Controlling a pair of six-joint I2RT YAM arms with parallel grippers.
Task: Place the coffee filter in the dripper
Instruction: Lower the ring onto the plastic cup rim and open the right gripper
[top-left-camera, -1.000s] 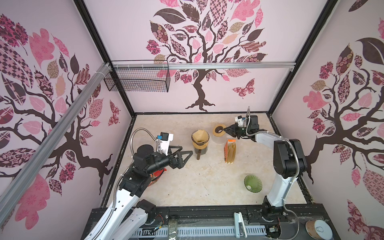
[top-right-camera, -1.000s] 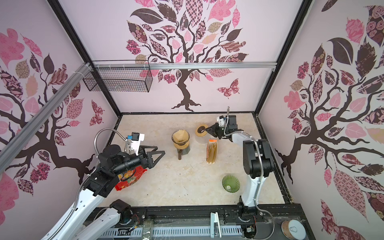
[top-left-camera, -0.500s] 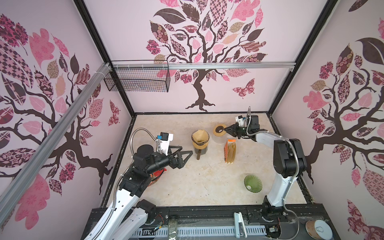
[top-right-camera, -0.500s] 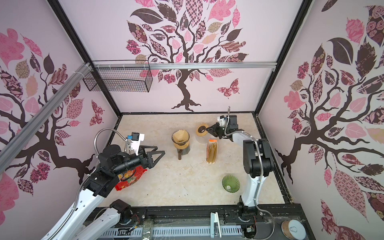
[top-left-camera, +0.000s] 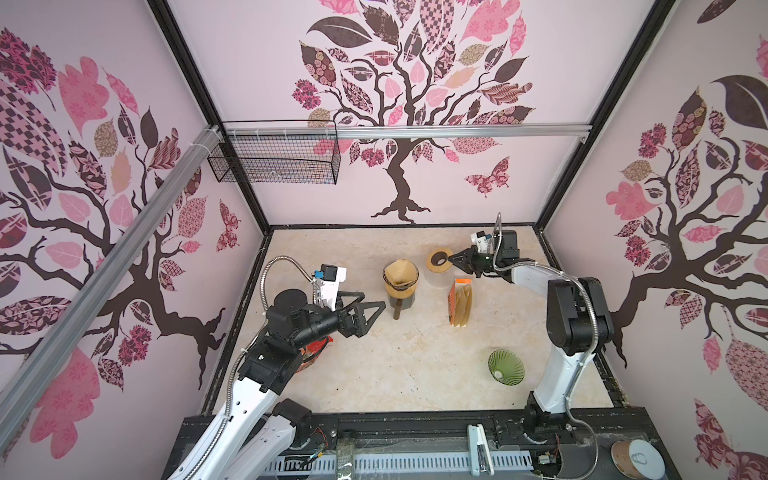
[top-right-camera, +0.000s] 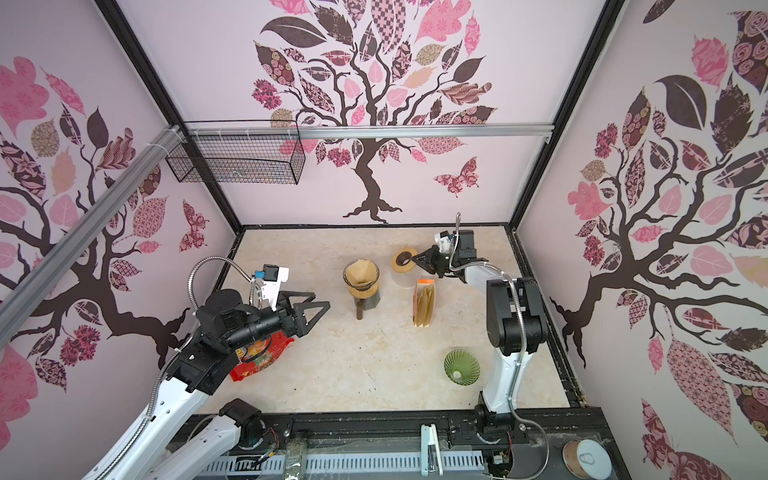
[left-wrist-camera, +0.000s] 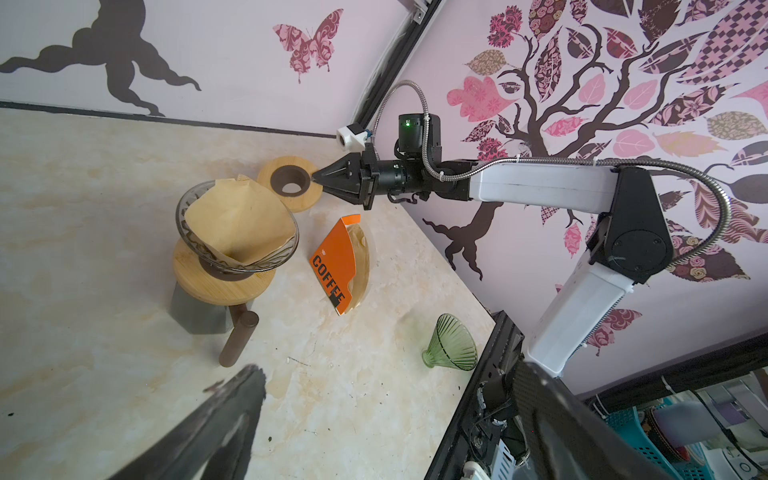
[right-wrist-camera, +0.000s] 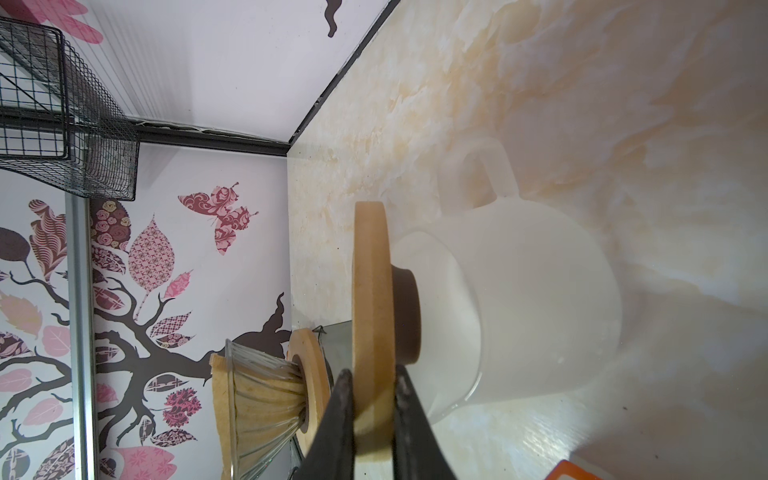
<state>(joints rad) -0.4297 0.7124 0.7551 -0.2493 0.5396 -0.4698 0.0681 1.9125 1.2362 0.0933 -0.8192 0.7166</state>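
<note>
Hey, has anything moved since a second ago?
Nothing visibly changed. The right gripper stays clamped on the wooden ring, the left gripper stays open near the dripper, and the coffee filter still sits in it.

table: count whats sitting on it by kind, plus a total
drippers: 2 (clear dripper, green dripper)
vessels: 2 (grey pot, frosted jug)
wooden rings: 2 (ring on the pot, ring on the jug)
coffee filter: 1, in the clear dripper
filter pack: 1
red bag: 1
total: 9
</note>
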